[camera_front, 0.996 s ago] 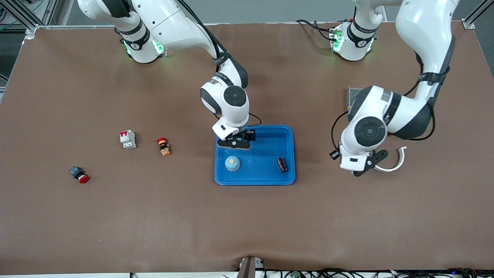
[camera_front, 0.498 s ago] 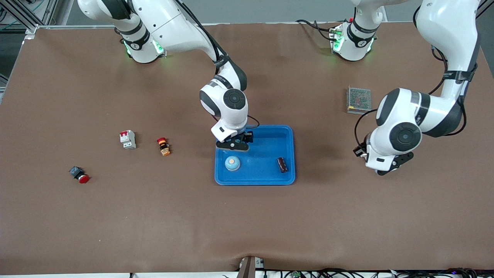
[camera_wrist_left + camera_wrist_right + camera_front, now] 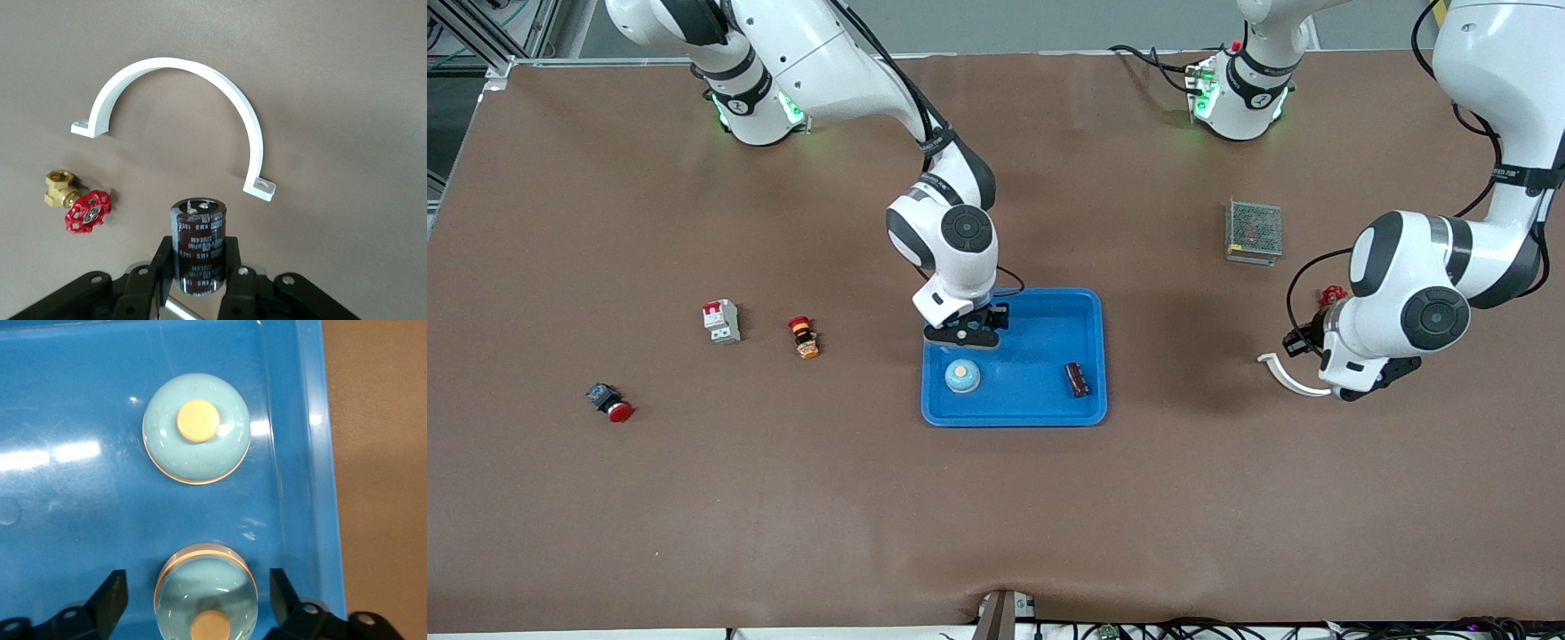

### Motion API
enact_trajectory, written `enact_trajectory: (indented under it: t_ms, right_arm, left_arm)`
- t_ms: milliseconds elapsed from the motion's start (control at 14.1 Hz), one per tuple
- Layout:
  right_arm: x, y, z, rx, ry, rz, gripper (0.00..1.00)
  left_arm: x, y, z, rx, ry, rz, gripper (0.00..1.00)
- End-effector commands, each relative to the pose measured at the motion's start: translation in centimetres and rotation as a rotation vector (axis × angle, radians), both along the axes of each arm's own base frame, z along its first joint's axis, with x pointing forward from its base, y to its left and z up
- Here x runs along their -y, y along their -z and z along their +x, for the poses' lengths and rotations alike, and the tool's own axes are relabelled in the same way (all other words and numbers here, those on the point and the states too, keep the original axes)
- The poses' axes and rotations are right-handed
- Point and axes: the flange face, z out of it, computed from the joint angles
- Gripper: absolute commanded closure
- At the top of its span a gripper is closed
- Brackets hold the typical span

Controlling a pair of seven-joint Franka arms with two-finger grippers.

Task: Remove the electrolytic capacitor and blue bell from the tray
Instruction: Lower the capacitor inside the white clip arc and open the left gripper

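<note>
Right hand [image 3: 197,579]: open, fingers straddling blue bell [image 3: 205,600], at 10 o'clock corner of tray [image 3: 1049,411].
Left hand [image 3: 199,287]: clamped on electrolytic capacitor [image 3: 198,233], over bench [image 3: 1192,498], tray's 3 o'clock.

In my left claw [image 3: 199,257] the capacitor [image 3: 198,240] is dark brown with pale lettering and a silvery top. Just past it I see a white clamp [image 3: 173,65] and a brass valve [image 3: 60,188] with a red handwheel. Under my right claw [image 3: 195,587] the tray [image 3: 67,520] is bright blue, and the bell [image 3: 197,430] just ahead is pale blue with a tan button.
</note>
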Motion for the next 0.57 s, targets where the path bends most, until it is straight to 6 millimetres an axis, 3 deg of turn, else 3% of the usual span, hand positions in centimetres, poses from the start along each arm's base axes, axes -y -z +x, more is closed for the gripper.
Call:
enact_trajectory:
  t_ms: [0,213,498]
  right_arm:
    - [-0.4,-0.1,0.1,0.009,0.005,-0.004,0.36]
    - [-0.7,-0.1,-0.1,0.011,0.0,-0.001,0.47]
    - [-0.7,-0.1,-0.1,0.013,-0.001,0.001,0.98]
  left_arm:
    - [-0.3,0.8,-1.0,0.029,0.025,-0.007,1.0]
    - [-0.8,1.8,-1.3,0.032,0.038,-0.02,1.0]
    - [-1.3,3.2,-1.2,0.031,0.044,-0.023,1.0]
